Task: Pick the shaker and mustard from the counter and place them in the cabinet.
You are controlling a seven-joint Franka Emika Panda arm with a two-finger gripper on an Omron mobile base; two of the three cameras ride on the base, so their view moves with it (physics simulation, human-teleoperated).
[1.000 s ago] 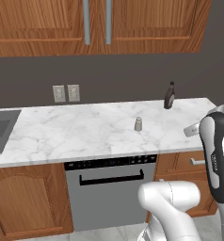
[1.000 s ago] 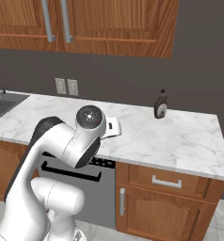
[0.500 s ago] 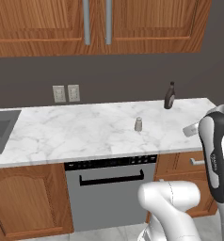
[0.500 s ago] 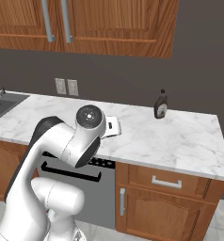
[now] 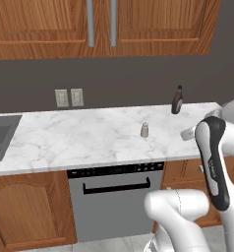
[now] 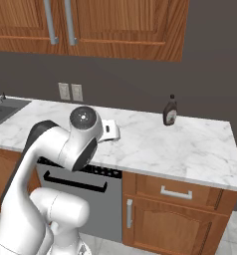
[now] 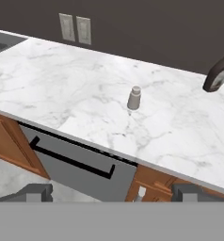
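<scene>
Claw (image 7: 111, 192) wide, empty, off table edge | small grey cylindrical shaker (image 7: 134, 98) upright mid white marble table (image 7: 62, 89) | dark bottle (image 5: 177, 100) near wall

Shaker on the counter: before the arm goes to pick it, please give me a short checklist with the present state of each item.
1. Shaker stands upright on the counter: ok.
2. Gripper open, nothing between the fingertips: ok.
3. Space around the shaker is free; the dark bottle stands apart, near the back wall: ok.
4. Gripper already over the shaker: not ok; it is in front of the counter edge.
5. Cabinet doors open for placing: not ok; they look closed.
6. Yellow mustard bottle located: not ok; none in view.
</scene>
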